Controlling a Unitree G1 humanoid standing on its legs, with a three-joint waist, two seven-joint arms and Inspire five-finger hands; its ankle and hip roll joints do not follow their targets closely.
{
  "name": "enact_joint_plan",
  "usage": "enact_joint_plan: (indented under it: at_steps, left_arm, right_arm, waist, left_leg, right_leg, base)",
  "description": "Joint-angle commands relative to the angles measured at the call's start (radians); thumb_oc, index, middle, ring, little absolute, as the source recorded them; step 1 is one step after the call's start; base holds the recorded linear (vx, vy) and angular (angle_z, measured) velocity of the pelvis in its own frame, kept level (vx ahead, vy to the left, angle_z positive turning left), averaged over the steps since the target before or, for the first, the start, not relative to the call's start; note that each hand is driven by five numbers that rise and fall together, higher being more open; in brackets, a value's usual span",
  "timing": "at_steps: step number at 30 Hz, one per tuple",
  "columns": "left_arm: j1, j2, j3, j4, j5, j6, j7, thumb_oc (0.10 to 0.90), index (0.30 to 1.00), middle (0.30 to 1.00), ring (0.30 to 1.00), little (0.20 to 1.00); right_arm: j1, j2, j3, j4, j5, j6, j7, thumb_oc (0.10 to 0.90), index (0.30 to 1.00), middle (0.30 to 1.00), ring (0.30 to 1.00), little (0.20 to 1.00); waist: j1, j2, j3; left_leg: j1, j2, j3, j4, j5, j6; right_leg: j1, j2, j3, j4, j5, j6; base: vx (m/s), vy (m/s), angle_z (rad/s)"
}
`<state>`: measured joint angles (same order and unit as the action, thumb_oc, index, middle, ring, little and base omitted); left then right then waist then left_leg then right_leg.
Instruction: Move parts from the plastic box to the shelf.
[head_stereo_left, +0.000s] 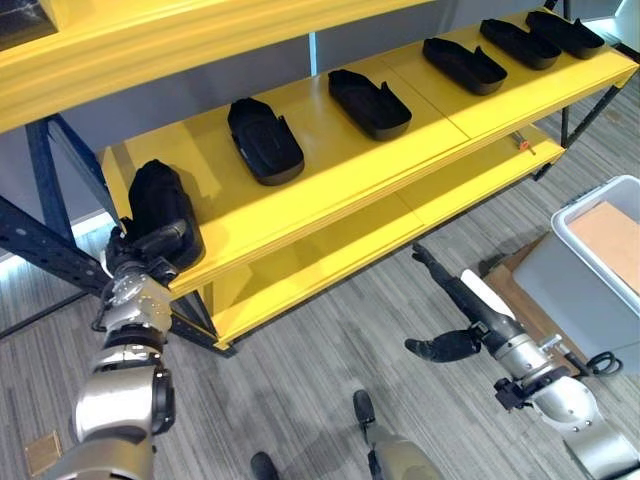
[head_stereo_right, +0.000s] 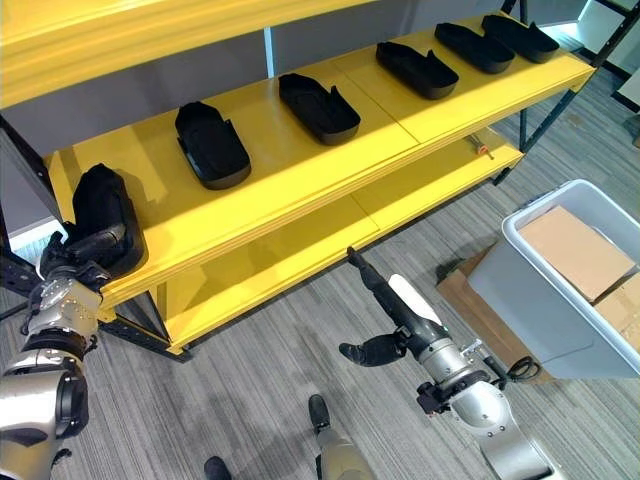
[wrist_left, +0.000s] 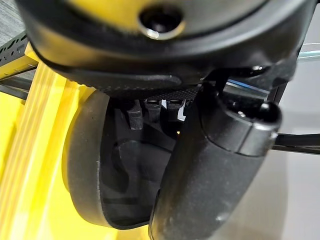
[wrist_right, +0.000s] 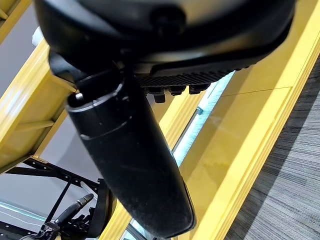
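Several black moulded parts lie in a row on the yellow shelf (head_stereo_left: 340, 175). The leftmost black part (head_stereo_left: 158, 203) stands at the shelf's left end, near the front edge. My left hand (head_stereo_left: 148, 262) is open at its near end, with the thumb (wrist_left: 210, 170) across the part (wrist_left: 95, 175). Others such as the second part (head_stereo_left: 265, 141) and the third part (head_stereo_left: 369, 103) lie free. My right hand (head_stereo_left: 468, 318) hangs open over the floor in front of the lower shelf, fingers straight and holding nothing. The plastic box (head_stereo_right: 540, 290) stands on the floor at the right.
Flat cardboard pieces (head_stereo_right: 575, 250) lie in the box, and cardboard (head_stereo_left: 520, 290) sits under it. A lower yellow shelf board (head_stereo_left: 330, 260) runs beneath the top one. Dark blue frame posts (head_stereo_left: 50, 250) stand at the left end. Grey carpet covers the floor.
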<state>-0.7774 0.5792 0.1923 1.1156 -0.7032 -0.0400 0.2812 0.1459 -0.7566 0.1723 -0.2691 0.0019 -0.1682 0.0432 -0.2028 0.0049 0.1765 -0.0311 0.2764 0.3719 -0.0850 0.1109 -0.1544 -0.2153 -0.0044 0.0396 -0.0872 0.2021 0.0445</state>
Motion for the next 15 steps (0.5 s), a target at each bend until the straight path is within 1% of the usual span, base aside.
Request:
enact_joint_plan:
  at_steps: [1,5,8,10,12,13,14,15]
  left_arm:
    - [-0.007,0.056,0.011,0.012,-0.008,-0.061,0.044,0.900,1.000,1.000,1.000,1.000]
    - [-0.019,0.068,-0.021,0.016,0.063,-0.048,0.039,0.900,1.000,1.000,1.000,1.000]
    - [-0.045,0.089,-0.082,-0.002,0.179,-0.049,0.052,0.900,1.000,1.000,1.000,1.000]
    - [-0.068,0.095,-0.114,-0.016,0.231,-0.054,0.066,0.900,1.000,1.000,1.000,1.000]
    - [-0.093,0.100,-0.167,-0.061,0.299,-0.063,0.080,0.900,1.000,1.000,1.000,1.000]
    - [-0.117,0.111,-0.220,-0.119,0.368,-0.073,0.098,0.900,1.000,1.000,1.000,1.000]
    - [-0.118,0.111,-0.220,-0.120,0.369,-0.072,0.099,0.900,1.000,1.000,1.000,1.000]
    - [-0.128,0.118,-0.255,-0.202,0.419,-0.088,0.124,0.900,1.000,1.000,1.000,1.000]
  right_arm:
    - [-0.071,-0.024,-0.096,-0.096,0.004,-0.092,-0.060,0.900,1.000,1.000,1.000,1.000]
    - [-0.071,-0.027,-0.101,-0.096,0.004,-0.093,-0.057,0.900,1.000,1.000,1.000,1.000]
    - [-0.075,-0.033,-0.104,-0.092,0.010,-0.099,-0.058,0.900,1.000,1.000,1.000,1.000]
    - [-0.080,-0.034,-0.106,-0.091,0.014,-0.102,-0.056,0.900,1.000,1.000,1.000,1.000]
    - [-0.085,-0.039,-0.107,-0.093,0.018,-0.108,-0.052,0.900,1.000,1.000,1.000,1.000]
    - [-0.092,-0.041,-0.107,-0.094,0.024,-0.113,-0.051,0.900,1.000,1.000,1.000,1.000]
    - [-0.092,-0.041,-0.107,-0.094,0.024,-0.114,-0.051,0.900,1.000,1.000,1.000,1.000]
    - [-0.097,-0.040,-0.108,-0.092,0.026,-0.119,-0.051,0.900,1.000,1.000,1.000,1.000]
  waist:
    - [0.018,-0.025,-0.014]
    - [0.017,-0.025,-0.016]
    - [0.012,-0.025,-0.017]
    - [0.011,-0.027,-0.017]
    - [0.007,-0.026,-0.018]
    - [0.006,-0.026,-0.020]
    - [0.007,-0.027,-0.019]
    - [0.007,-0.027,-0.021]
  left_leg:
    - [0.092,0.003,-0.049,-0.002,-0.016,-0.005]
    - [0.091,0.002,-0.050,-0.002,-0.019,-0.005]
    - [0.092,0.002,-0.049,-0.002,-0.019,-0.005]
    - [0.093,0.001,-0.049,-0.002,-0.018,-0.005]
    - [0.094,0.000,-0.048,-0.002,-0.018,-0.005]
    - [0.094,-0.001,-0.049,-0.002,-0.019,-0.005]
    - [0.094,-0.001,-0.049,-0.002,-0.019,-0.005]
    - [0.093,-0.001,-0.051,-0.002,-0.019,-0.005]
  right_leg:
    - [0.138,-0.047,-0.049,0.003,-0.145,0.066]
    - [0.141,-0.049,-0.053,0.003,-0.146,0.066]
    - [0.142,-0.050,-0.053,0.003,-0.144,0.067]
    - [0.143,-0.050,-0.052,0.003,-0.144,0.067]
    - [0.144,-0.052,-0.054,0.003,-0.143,0.068]
    - [0.145,-0.052,-0.056,0.003,-0.142,0.069]
    - [0.146,-0.052,-0.056,0.003,-0.142,0.069]
    - [0.148,-0.053,-0.057,0.002,-0.143,0.070]
  base:
    - [0.00,0.000,0.00]
    - [0.00,0.000,0.00]
    - [0.00,0.000,0.00]
    - [0.00,0.000,0.00]
    - [0.00,0.000,0.00]
    - [-0.01,-0.007,0.04]
    - [-0.01,-0.010,0.05]
    - [0.00,-0.005,0.07]
